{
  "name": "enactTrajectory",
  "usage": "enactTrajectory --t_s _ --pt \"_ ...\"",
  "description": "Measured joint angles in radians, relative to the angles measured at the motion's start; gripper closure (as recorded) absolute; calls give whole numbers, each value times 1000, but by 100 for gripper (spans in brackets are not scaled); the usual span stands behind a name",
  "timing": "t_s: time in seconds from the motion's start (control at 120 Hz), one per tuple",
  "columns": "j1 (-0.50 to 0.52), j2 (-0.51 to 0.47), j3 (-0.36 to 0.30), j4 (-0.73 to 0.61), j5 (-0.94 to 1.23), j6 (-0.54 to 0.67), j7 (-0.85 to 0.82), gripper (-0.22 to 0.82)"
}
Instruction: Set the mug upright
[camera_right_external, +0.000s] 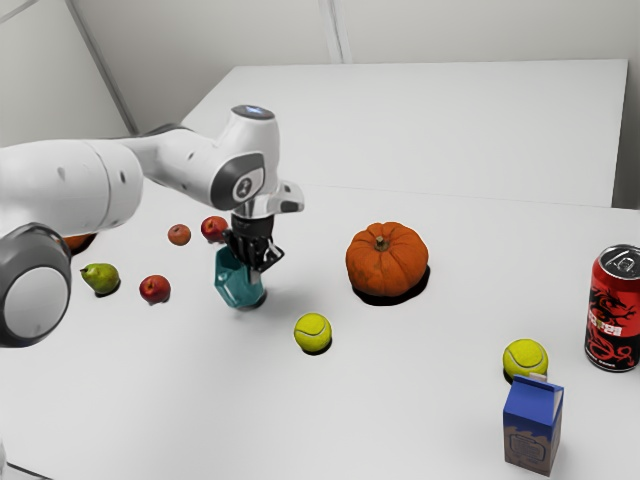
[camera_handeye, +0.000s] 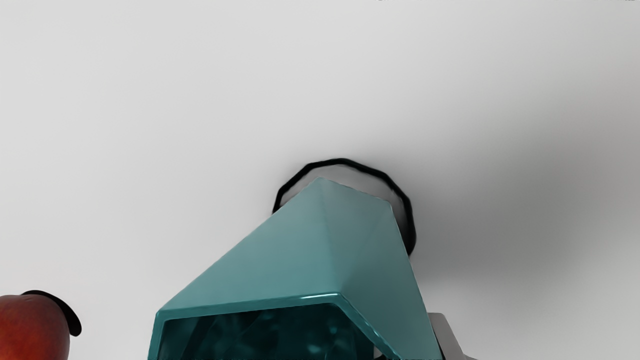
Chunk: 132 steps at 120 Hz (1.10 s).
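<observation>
In the exterior view, the gripper (camera_right_external: 256, 272) points down at the teal faceted mug (camera_right_external: 236, 284), on the side toward the exterior view's right. The mug is tilted, its mouth toward the exterior view's left and its base low near the table. In the wrist view, the mug (camera_handeye: 290, 265) shows its outer wall and part of its dark inside. There the gripper (camera_handeye: 412, 350) is shut on the mug's wall: one grey finger lies against the outside, and a sliver of the other shows inside the rim. Most of the fingers are hidden.
Near the mug are a red apple (camera_right_external: 155, 289), another apple (camera_right_external: 214, 228), a peach (camera_right_external: 179, 235) and a pear (camera_right_external: 101, 278). Toward the exterior view's right are a tennis ball (camera_right_external: 313, 332), a pumpkin (camera_right_external: 387, 260), a second ball (camera_right_external: 525, 358), a blue carton (camera_right_external: 532, 425) and a can (camera_right_external: 614, 310).
</observation>
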Motion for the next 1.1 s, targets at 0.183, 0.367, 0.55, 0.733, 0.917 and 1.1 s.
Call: enactTrajectory --t_s 0.183,0.367,0.55,0.733,0.917,1.1 --pt "0 8 0 0 -15 9 -36 71" --pt "-1 -14 0 0 -38 8 -65 34" --pt "-2 -96 0 0 -58 5 -86 14" --pt "54 -164 -44 16 -134 3 -82 6" --pt "154 -242 -100 108 -232 -56 -6 3" --pt "161 -218 -101 259 -250 -154 68 1"
